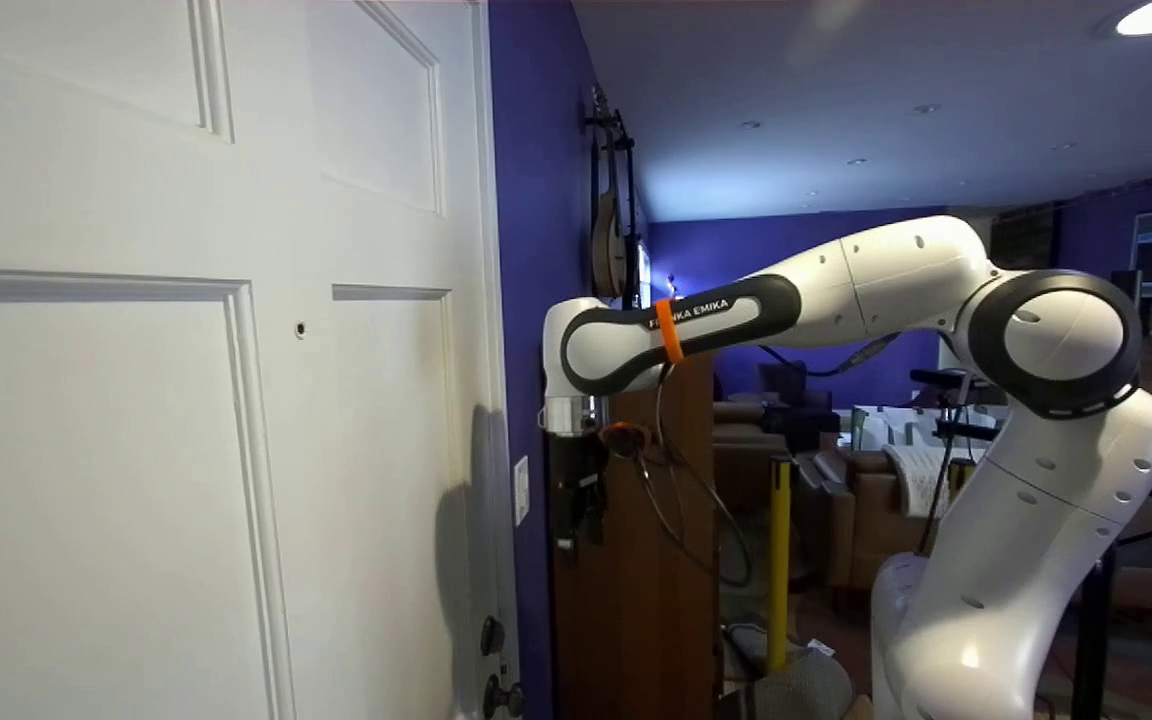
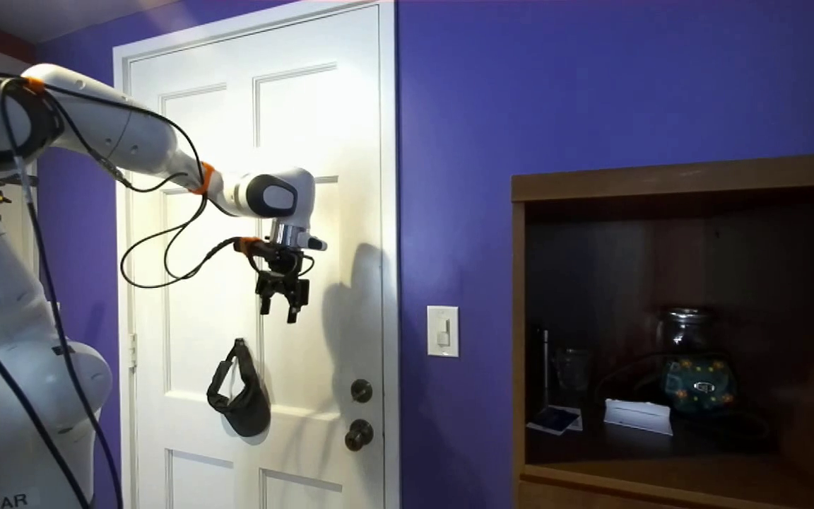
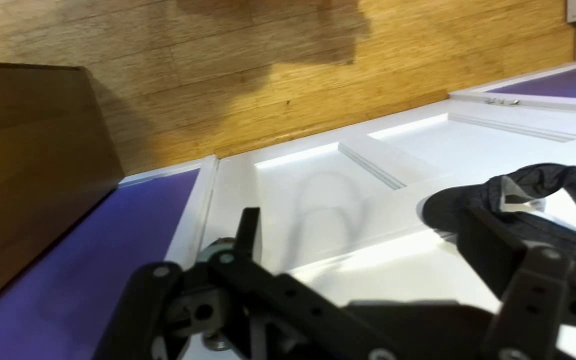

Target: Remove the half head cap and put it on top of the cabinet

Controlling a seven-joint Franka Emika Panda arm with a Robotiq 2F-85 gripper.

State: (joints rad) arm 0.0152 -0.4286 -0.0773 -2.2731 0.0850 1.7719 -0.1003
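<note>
A dark half head cap (image 2: pixel 250 413) hangs against the white door, its strap uppermost and its brim low. What it hangs from cannot be made out. Higher and a little to the right of the cap, my gripper (image 2: pixel 278 315) points down with its fingers apart and nothing between them. In the wrist view the cap (image 3: pixel 445 207) shows at the right, partly covered by a finger (image 3: pixel 490 250). The brown wooden cabinet (image 2: pixel 689 177) stands to the right, away from the gripper; its side (image 1: pixel 636 590) shows behind the gripper in an exterior view, where the cap is out of sight.
The white door (image 2: pixel 308 141) has a deadbolt (image 2: pixel 361 390) and a knob (image 2: pixel 359 435) below and right of the gripper. A light switch (image 2: pixel 442 331) is on the purple wall. Inside the cabinet sit a jar (image 2: pixel 686 329) and a green bag (image 2: pixel 700 382). Loose cables (image 2: pixel 167 283) hang from the arm.
</note>
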